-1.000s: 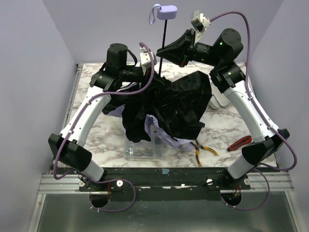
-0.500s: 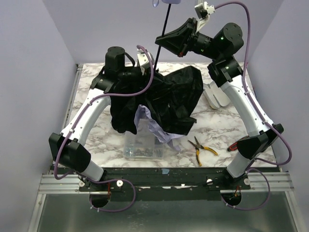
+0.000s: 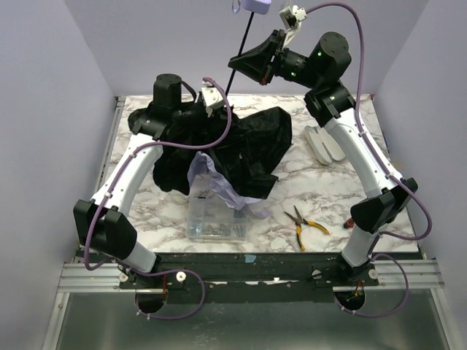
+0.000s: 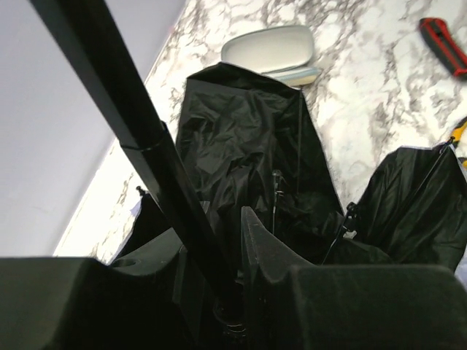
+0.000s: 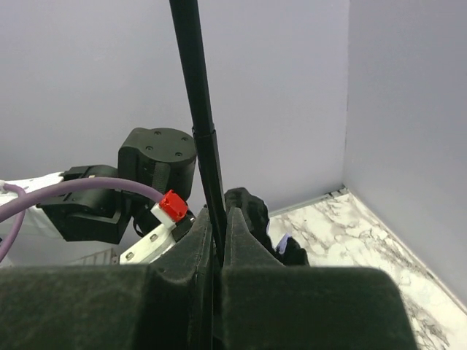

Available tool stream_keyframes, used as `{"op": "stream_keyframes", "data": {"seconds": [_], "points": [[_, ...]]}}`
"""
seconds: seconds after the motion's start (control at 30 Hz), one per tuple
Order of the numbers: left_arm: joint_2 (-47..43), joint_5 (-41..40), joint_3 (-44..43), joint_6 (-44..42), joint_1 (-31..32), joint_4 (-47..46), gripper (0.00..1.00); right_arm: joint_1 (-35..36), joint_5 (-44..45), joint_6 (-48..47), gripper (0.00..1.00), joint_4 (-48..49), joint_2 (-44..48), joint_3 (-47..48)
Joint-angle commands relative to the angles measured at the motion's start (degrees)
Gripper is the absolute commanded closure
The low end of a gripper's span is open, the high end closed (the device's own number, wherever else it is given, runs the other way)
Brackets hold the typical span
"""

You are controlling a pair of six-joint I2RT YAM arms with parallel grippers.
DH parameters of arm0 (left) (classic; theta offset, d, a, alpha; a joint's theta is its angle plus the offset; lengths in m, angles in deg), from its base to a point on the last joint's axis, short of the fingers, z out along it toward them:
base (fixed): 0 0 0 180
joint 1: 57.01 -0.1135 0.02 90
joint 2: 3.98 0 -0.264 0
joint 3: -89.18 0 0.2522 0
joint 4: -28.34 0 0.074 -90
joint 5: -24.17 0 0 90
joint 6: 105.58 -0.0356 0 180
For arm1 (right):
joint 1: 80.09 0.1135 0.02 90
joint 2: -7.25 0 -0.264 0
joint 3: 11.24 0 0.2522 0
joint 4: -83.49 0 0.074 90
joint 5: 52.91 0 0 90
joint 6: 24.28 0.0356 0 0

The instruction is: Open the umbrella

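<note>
Nearest me, the umbrella [image 3: 241, 149] hangs above the table as a slack black heap, its lilac near edge above the box [image 3: 215, 224]. It is unfurled but not spread. At the back middle of that heap sits my left claw [image 4: 211, 281], jaws narrow to either side of the shaft [image 4: 146, 138] where it enters the cloth. I cannot tell whether they pinch it or only ring it. From there the shaft climbs up and away, leaning right. Higher and farther along that line my right claw [image 5: 217, 248] is clamped on the shaft, with the handle [image 3: 255, 6] just past it at the top of the overhead view. So the long axis runs claw to claw, left low, right high. I judge any spreading must go along that line, not across it.
</note>
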Motion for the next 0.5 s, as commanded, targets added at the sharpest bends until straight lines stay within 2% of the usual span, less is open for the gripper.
{"op": "stream_keyframes", "data": {"seconds": [0.0, 0.23, 0.47], "points": [[2.6, -6.1, 3.5, -7.4, -3.6, 11.5, 0.76, -1.2, 4.5, 2.7, 0.99, 10.3, 3.2, 7.8], [3.9, -7.1, 3.3, -10.9, -6.5, 13.5, 0.72, -2.6, 4.9, 3.7, 0.99, 12.0, 3.7, 8.4], [6.7, -8.2, 2.5, -12.3, -8.6, 14.6, 0.73, -3.3, 5.8, 3.4, 0.99, 13.6, 4.8, 8.1]]}}
